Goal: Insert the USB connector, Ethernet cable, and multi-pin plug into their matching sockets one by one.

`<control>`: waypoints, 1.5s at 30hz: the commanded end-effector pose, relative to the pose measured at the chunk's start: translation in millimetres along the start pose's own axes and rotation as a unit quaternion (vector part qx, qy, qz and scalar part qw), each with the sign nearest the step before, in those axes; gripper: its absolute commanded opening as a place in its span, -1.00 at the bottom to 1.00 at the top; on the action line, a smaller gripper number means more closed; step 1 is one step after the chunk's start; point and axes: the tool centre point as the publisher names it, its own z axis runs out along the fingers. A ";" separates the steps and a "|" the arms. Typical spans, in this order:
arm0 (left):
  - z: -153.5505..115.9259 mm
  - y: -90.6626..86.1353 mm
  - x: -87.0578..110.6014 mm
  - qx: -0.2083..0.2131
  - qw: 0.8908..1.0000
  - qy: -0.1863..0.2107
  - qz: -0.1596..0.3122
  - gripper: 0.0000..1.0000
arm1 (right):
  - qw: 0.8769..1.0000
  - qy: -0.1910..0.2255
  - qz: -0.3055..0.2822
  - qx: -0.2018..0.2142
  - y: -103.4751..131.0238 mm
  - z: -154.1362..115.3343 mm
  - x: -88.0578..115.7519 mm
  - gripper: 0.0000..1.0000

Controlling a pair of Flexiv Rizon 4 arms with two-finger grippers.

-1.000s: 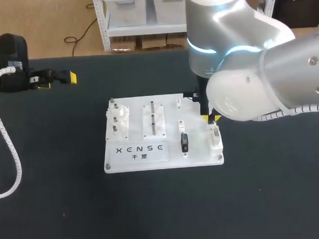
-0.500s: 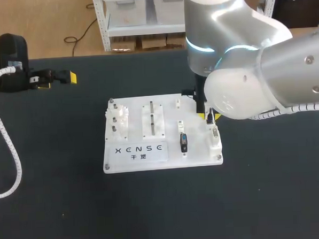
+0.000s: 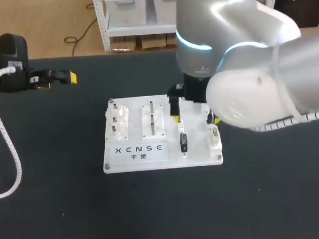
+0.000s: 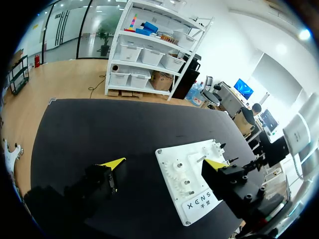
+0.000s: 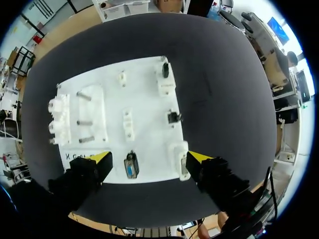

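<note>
Socket board (image 3: 196,152) is overhung by the right gripper (image 5: 150,157), spread wide and empty; the left gripper (image 4: 165,163), likewise wide and empty, is held well aside.

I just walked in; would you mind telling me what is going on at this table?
Two robot arms work at a black table that holds a white socket board. The right arm reaches over the board. Its right claw is open and empty above the board, with a dark connector and a white connector block below it. The left claw is also open and empty, off to the board's side. Whether any plug is fully seated cannot be told.
</note>
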 end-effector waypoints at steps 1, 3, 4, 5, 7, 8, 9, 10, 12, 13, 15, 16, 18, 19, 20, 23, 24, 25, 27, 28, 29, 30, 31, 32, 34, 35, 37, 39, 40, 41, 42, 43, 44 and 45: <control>0.0 0.0 0.0 0.000 1.000 0.000 0.000 1.00 | 1.000 0.002 -0.009 -0.001 7.7 3.3 19.4 1.00; 0.0 0.0 0.0 0.000 1.000 0.000 0.000 1.00 | 1.000 0.007 -0.015 -0.001 11.1 6.7 25.6 1.00; 0.0 0.0 0.0 0.000 1.000 0.000 0.000 1.00 | 1.000 0.011 -0.016 -0.001 12.3 8.8 27.7 1.00; 0.0 0.0 0.0 0.000 1.000 0.000 0.000 1.00 | 1.000 0.014 -0.017 -0.001 13.6 10.8 29.8 1.00; 0.0 0.0 0.0 0.000 1.000 0.000 0.000 1.00 | 1.000 0.015 -0.021 -0.002 16.1 14.4 33.3 1.00; 0.0 0.0 0.0 0.000 1.000 0.000 0.000 1.00 | 1.000 0.017 -0.024 -0.001 17.2 16.4 34.6 1.00; 0.0 0.0 0.0 0.000 1.000 0.000 0.000 1.00 | 0.999 0.019 -0.027 0.000 18.3 18.3 35.6 1.00; 0.0 0.0 0.0 0.000 1.000 0.000 0.000 1.00 | 0.999 0.019 -0.027 0.000 19.1 20.2 36.2 1.00; 0.0 0.0 0.0 0.000 1.000 0.000 0.000 1.00 | 0.999 0.019 -0.033 -0.003 20.8 23.3 36.7 1.00; 0.0 0.0 0.0 0.000 1.000 0.000 0.000 1.00 | 0.999 0.019 -0.036 -0.005 21.7 25.1 36.5 0.98; 0.0 0.0 0.0 0.000 1.000 0.000 0.000 1.00 | 0.999 0.017 -0.046 -0.016 23.3 27.0 36.2 0.86; 0.0 0.0 0.0 0.000 1.000 0.000 0.000 1.00 | 0.999 0.015 -0.048 -0.016 24.3 27.9 35.8 0.87; 0.0 0.0 0.0 0.000 1.000 0.000 0.000 1.00 | 0.999 0.016 -0.049 -0.015 26.0 31.3 34.1 0.94; 0.0 0.0 0.0 0.000 1.000 0.000 0.000 1.00 | 0.998 0.013 -0.054 -0.016 26.2 32.2 33.7 0.92; 0.0 0.0 0.0 0.000 1.000 0.000 0.000 1.00 | 0.998 0.016 -0.054 -0.016 26.7 34.2 32.8 0.90; 0.0 0.0 0.0 0.000 1.000 0.000 0.000 1.00 | 0.998 0.016 -0.059 -0.016 26.4 38.5 31.5 0.69; 0.0 0.0 0.0 0.000 1.000 0.000 0.000 1.00 | 0.998 0.016 -0.059 -0.016 26.1 39.9 31.0 0.67; 0.0 0.0 0.0 0.000 1.000 0.000 0.000 1.00 | 0.998 0.016 -0.061 -0.014 25.8 41.0 30.5 0.51; 0.0 0.0 0.0 0.000 1.000 0.000 0.000 1.00 | 0.998 0.017 -0.061 -0.012 25.1 43.4 29.8 0.15; 0.0 0.0 0.0 0.000 1.000 0.000 0.000 1.00 | 0.998 0.017 -0.061 -0.012 24.8 44.5 29.4 0.00; 0.0 0.0 0.0 0.000 1.000 0.000 0.000 1.00 | 0.998 0.018 -0.061 -0.011 24.3 45.3 29.0 -0.04; 0.0 0.0 0.0 0.000 1.000 0.000 0.000 1.00 | 0.998 0.018 -0.061 -0.010 24.1 46.1 28.8 -0.04; 0.0 0.0 0.0 0.000 1.000 0.000 0.000 1.00 | 0.998 0.017 -0.061 -0.010 23.8 46.9 28.2 -0.06; 0.0 0.0 0.0 0.000 1.000 0.000 0.000 1.00 | 0.998 0.018 -0.061 -0.010 23.4 47.6 27.7 -0.07; 0.0 0.0 0.0 0.000 1.000 0.000 0.000 1.00 | 0.998 0.018 -0.062 -0.010 23.2 48.8 27.0 -0.11; 0.0 0.0 0.0 0.000 1.000 0.000 0.000 1.00 | 0.998 0.017 -0.062 -0.009 23.0 49.7 26.3 -0.12; 0.0 0.0 0.0 0.000 1.000 0.000 0.000 1.00 | 0.998 0.016 -0.063 -0.009 22.9 50.7 25.3 -0.12; 0.0 0.0 0.0 0.000 1.000 0.000 0.000 1.00 | 0.998 0.015 -0.065 -0.008 23.1 52.0 23.4 -0.13; 0.0 0.0 0.0 0.000 1.000 0.000 0.000 1.00 | 0.998 0.015 -0.065 -0.007 23.2 52.7 22.8 -0.13; 0.0 0.0 0.0 0.000 1.000 0.000 0.000 1.00 | 0.998 0.014 -0.066 -0.006 23.4 53.2 22.2 -0.14; 0.0 0.0 0.0 0.000 1.000 0.000 0.000 1.00 | 0.998 0.014 -0.067 -0.003 23.6 53.9 21.5 -0.14; 0.0 0.0 0.0 0.000 1.000 0.000 0.000 1.00 | 0.998 0.014 -0.068 -0.003 23.7 54.8 21.0 -0.14; 0.0 0.0 0.0 0.000 1.000 0.000 0.000 1.00 | 0.998 0.014 -0.068 -0.002 23.7 55.4 20.8 -0.15; 0.0 0.0 0.0 0.000 1.000 0.000 0.000 1.00 | 0.998 0.014 -0.068 -0.002 23.7 55.6 20.6 -0.16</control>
